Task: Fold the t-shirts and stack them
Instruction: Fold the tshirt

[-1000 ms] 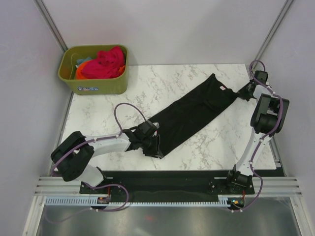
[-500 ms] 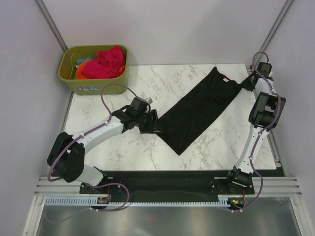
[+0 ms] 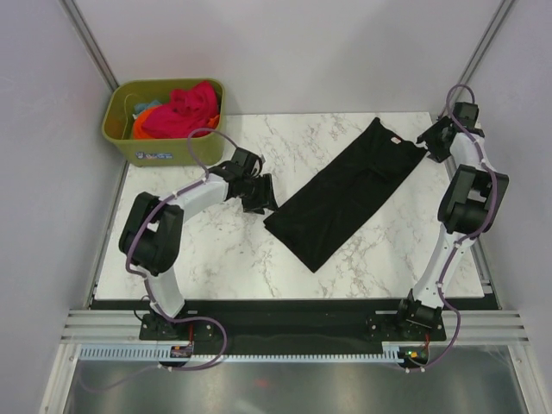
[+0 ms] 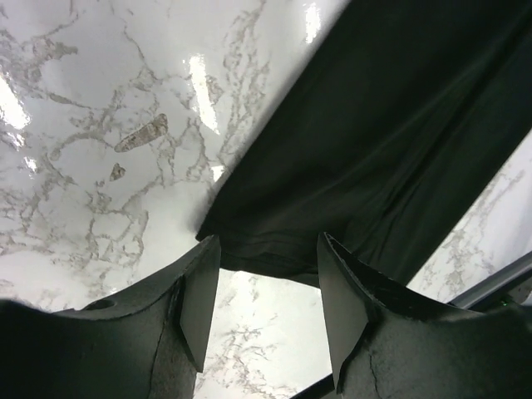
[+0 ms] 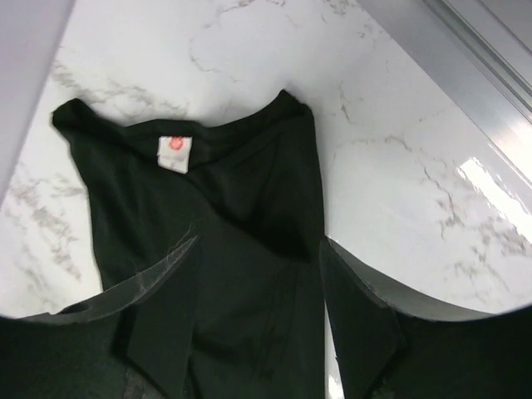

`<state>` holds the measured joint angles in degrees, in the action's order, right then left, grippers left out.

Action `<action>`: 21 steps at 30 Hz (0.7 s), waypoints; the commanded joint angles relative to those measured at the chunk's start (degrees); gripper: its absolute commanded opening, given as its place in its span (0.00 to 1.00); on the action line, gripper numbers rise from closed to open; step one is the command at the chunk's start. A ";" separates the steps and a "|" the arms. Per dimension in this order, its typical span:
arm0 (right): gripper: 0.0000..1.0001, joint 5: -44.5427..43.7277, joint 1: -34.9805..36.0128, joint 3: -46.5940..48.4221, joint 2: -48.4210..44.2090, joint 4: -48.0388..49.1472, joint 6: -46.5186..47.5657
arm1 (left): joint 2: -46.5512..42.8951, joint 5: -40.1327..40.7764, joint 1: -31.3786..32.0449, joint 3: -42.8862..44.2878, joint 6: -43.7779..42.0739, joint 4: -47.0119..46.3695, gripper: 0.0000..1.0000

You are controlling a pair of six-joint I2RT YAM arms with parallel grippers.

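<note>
Plain black cloth t-shirt (image 3: 345, 194) folded into long strip, flat on white marble desk (image 3: 216, 250), right of olive-green plastic bin (image 3: 164, 148). At its ends left jaws, right jaws released. To do: cross-fold, stack; pink-red, orange tees (image 3: 185, 112) crumpled inside bin.

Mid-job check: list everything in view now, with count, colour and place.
black t-shirt: one, black, a long folded strip lying diagonally across the table
neck label: one, white with a red mark, at the shirt's far right end
bin: one, olive-green, at the table's far left corner
pink-red t-shirt: one, heaped on top in the bin
orange cloth: some, at the bin's left side
teal cloth: a sliver, in the bin
table: one, white marble
left gripper: black, open, by the strip's near left end
right gripper: black, open, by the collar end
</note>
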<state>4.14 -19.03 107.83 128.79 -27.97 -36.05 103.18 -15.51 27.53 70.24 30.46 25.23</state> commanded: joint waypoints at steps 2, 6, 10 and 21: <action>0.67 2.00 0.65 -4.64 -10.29 -1.04 -1.83 | 3.96 -2.07 0.07 1.75 -3.92 1.13 0.57; 0.67 3.59 2.68 -10.96 -15.49 -1.04 0.28 | 4.84 -0.75 0.07 0.25 -2.86 1.05 0.56; 0.64 6.58 4.17 -16.50 -20.85 -0.78 1.86 | 4.49 0.04 0.07 -1.15 -2.07 0.96 0.41; 0.61 10.62 6.99 -36.11 -30.71 1.33 10.03 | -4.11 1.71 2.52 -14.15 2.50 -1.23 0.02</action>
<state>12.73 -11.44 74.37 100.18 -27.73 -30.04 103.15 -15.73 28.58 60.45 31.29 23.51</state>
